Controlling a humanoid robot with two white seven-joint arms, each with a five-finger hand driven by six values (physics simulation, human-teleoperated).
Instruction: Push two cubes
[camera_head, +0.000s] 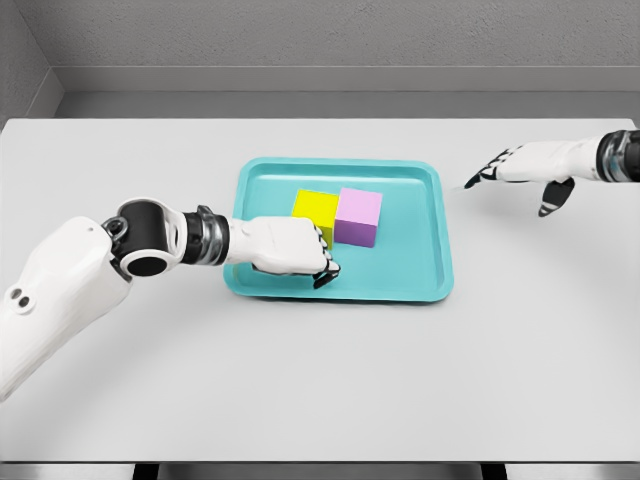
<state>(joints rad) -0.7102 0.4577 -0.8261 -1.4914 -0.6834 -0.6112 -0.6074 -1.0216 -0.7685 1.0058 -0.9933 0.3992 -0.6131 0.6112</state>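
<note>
A big white desk (300, 390) fills the room in front of the robot. On it sits a teal tray (425, 190). Inside the tray are two cubes, side by side and touching: a yellow cube (313, 206) on the left and a purple cube (359, 214) on the right.

The left hand (290, 247) is in the tray, right up against the yellow cube. Its fingers (325, 272) are curled in like a fist and hold nothing. The right hand (525, 170) floats over the desk, off to the right of the tray, with its fingers spread open and empty.

I think the pushing step is on now. The fist is at the yellow cube's near side. Next it likely needs a slow, straight shove so both cubes slide together and do not turn or split apart.
</note>
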